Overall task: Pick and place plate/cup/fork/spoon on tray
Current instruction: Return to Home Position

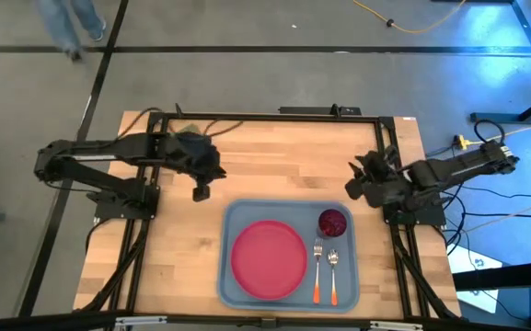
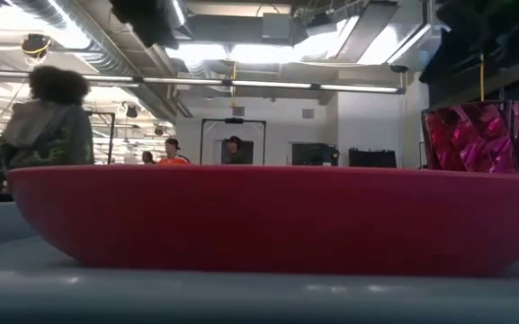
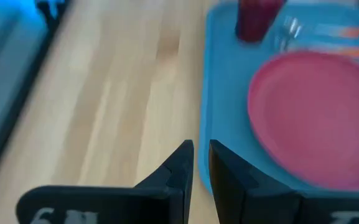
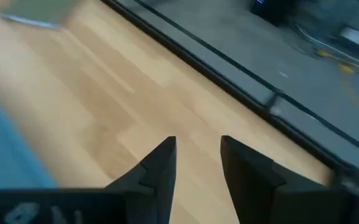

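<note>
right hand [image 4: 195, 163] parted over table [image 4: 135, 118], tray [image 4: 2, 155] corner

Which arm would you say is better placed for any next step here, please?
Neither, probably: the plate, cup, fork and spoon already sit on the tray; the left gripper and right gripper hold nothing.

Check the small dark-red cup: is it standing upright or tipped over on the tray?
Upright. The small dark-red cup shows its round mouth from above and stands vertical in the low view, on the light-blue plastic tray beside the pink-red plate.
</note>
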Controlling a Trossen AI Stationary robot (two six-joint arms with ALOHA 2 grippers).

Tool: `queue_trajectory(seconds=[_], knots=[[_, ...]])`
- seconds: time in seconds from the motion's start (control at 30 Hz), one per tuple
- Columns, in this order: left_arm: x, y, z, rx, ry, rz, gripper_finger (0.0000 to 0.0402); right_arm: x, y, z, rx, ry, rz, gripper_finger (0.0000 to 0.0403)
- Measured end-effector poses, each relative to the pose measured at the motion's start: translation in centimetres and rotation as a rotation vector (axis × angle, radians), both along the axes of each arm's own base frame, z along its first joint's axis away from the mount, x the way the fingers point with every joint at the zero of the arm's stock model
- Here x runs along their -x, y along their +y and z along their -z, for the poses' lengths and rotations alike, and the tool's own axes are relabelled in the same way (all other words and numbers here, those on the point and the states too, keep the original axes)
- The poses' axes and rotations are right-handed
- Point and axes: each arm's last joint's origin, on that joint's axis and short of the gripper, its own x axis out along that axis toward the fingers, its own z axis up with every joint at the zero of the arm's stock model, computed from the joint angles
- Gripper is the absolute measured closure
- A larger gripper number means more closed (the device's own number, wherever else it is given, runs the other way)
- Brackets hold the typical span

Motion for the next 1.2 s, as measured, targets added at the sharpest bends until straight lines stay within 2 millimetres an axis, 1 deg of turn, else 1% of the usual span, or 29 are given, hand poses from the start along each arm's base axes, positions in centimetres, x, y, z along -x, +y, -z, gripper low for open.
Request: queue_trajectory(seconds=[0.07,0.13,0.2,0.27,0.37,0.47,0.53,0.6,0.67,0.87,0.97,1.1,1.2], knots=[[0.5,-0.1,0.2,-0.020,-0.071,0.032,0.0359,0.5,0.1,0.5,0.018,-0.069,-0.069,0.0272],[1.6,-0.1,1.6,-0.010,-0.086,0.040,0.0359,1.1,0.2,1.0,0.033,-0.121,-0.145,0.0272],[2.3,0.1,2.9,0.020,-0.148,0.031,0.0359,1.7,0.2,1.4,0.029,-0.180,-0.225,0.0272],[3.4,0.3,4.9,0.060,-0.173,0.006,0.0359,2.2,0.2,1.8,0.012,-0.233,-0.340,0.0272],[4.7,0.5,7.3,0.089,-0.260,-0.020,0.0359,2.9,0.4,2.3,0.001,-0.342,-0.558,0.0272],[5.7,0.5,8.7,0.114,-0.386,0.024,0.0359,3.5,0.8,2.3,0.039,-0.506,-0.837,0.0272],[6.2,0.4,9.1,0.119,-0.476,0.073,0.0360,4.2,1.0,2.5,0.086,-0.597,-1.016,0.0272],[6.7,0.3,9.3,0.118,-0.557,0.102,0.0360,4.7,1.1,3.1,0.118,-0.656,-1.132,0.0272],[7.1,0.2,9.6,0.127,-0.607,0.112,0.0360,5.2,1.0,3.5,0.120,-0.695,-1.148,0.0272],[7.8,0.1,10.4,0.184,-0.665,0.070,0.0360,5.5,0.6,5.6,0.094,-0.730,-1.042,0.0272],[7.9,0.1,11.3,0.203,-0.700,0.066,0.0360,5.5,0.6,6.8,0.121,-0.706,-1.053,0.0272],[8.3,0.0,12.9,0.233,-0.761,0.061,0.0360,5.2,0.7,8.2,0.134,-0.682,-1.053,0.0272],[8.7,-0.1,14.0,0.251,-0.829,0.064,0.0360,5.2,0.7,8.4,0.117,-0.688,-1.045,0.0272]])
